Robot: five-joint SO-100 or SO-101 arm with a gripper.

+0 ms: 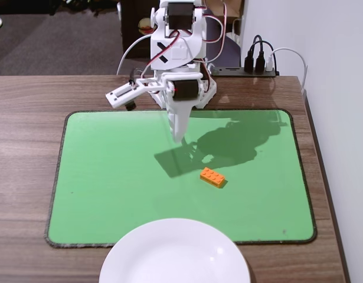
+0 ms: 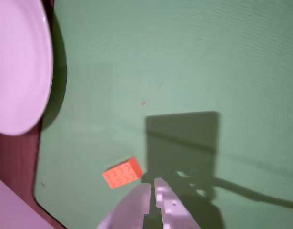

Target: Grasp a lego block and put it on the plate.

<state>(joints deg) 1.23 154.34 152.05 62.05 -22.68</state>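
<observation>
The orange lego block (image 1: 212,177) lies flat on the green mat (image 1: 110,177), right of the mat's middle in the fixed view. The white plate (image 1: 175,253) sits at the near edge, overlapping the mat. My white gripper (image 1: 183,137) hangs above the mat's far half, pointing down, well short of the block. In the wrist view the block (image 2: 122,173) rests just left of my gripper (image 2: 154,183), whose fingers nearly touch with nothing between them. The plate (image 2: 17,71) fills the upper left there.
The mat lies on a wooden table (image 1: 22,118). A power strip with black plugs (image 1: 255,65) sits at the far right behind the arm's base (image 1: 181,47). A white wall borders the right side.
</observation>
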